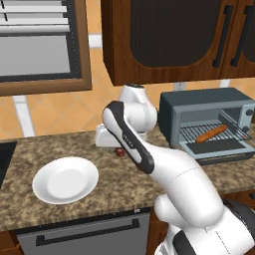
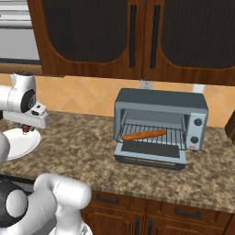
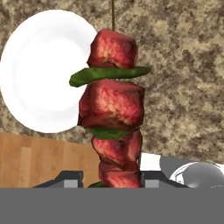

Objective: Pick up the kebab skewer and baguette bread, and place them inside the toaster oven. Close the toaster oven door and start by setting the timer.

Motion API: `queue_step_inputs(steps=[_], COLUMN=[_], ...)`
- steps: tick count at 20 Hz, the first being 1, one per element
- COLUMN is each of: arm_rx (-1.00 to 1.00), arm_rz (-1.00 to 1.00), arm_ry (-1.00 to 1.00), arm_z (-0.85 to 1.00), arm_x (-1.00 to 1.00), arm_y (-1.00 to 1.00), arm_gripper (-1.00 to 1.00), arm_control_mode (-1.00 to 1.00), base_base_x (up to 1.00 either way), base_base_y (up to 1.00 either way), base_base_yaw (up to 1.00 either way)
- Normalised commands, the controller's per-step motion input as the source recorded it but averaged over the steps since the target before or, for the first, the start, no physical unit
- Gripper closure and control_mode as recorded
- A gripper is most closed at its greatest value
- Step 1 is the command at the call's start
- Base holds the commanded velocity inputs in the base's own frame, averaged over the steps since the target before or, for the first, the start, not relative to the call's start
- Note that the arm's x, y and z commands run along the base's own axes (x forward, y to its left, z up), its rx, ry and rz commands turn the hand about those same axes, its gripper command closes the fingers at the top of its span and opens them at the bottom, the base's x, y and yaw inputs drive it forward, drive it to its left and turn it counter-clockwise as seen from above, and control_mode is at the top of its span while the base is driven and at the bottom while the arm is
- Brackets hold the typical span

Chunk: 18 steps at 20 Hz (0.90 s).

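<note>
We're carrying the red-brown meat-and-green-pepper kebab skewer [image 3: 113,113] clamped in the dark two-finger gripper [image 3: 113,179] above the speckled granite counter [image 3: 183,87], beside the white round plate [image 1: 64,180] — long orange baguette [image 2: 144,134] is lying on the rack of the grey-blue toaster oven [image 2: 160,123], door [image 2: 151,153] dropped open for loading.

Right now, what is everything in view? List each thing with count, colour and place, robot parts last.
kebab skewer: one, red-brown meat chunks with green slices, held in the fingers above the counter beside the plate.
baguette bread: one, orange-brown, lying on the wire rack inside the toaster oven.
toaster oven: one, grey-blue, on the counter against the wall.
toaster oven door: one, grey-blue frame, dropped open.
plate: one, white, bare, on the counter.
counter: one, speckled brown stone.
wall cabinets: dark wood, above the counter.
gripper: one, fingers shut on the skewer.
</note>
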Motion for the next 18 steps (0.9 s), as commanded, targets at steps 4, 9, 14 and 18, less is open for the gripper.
queue_step_inputs(steps=[4,9,14,18], arm_rx=[0.0,0.0,0.0,0.0], arm_rz=[0.0,0.0,-0.07,-0.12], arm_ry=[-0.06,-0.07,-0.03,0.01], arm_z=[0.25,0.08,0.04,0.0], arm_x=[-0.24,-0.13,-0.17,-0.05], arm_y=[-1.0,-1.0,-1.0,-1.0], arm_gripper=[1.0,1.0,1.0,1.0], arm_control_mode=[-1.0,-1.0,-1.0,-1.0], base_base_x=[0.0,0.0,0.0,0.0], base_base_y=[0.0,0.0,0.0,0.0], base_base_yaw=[0.0,0.0,0.0,0.0])
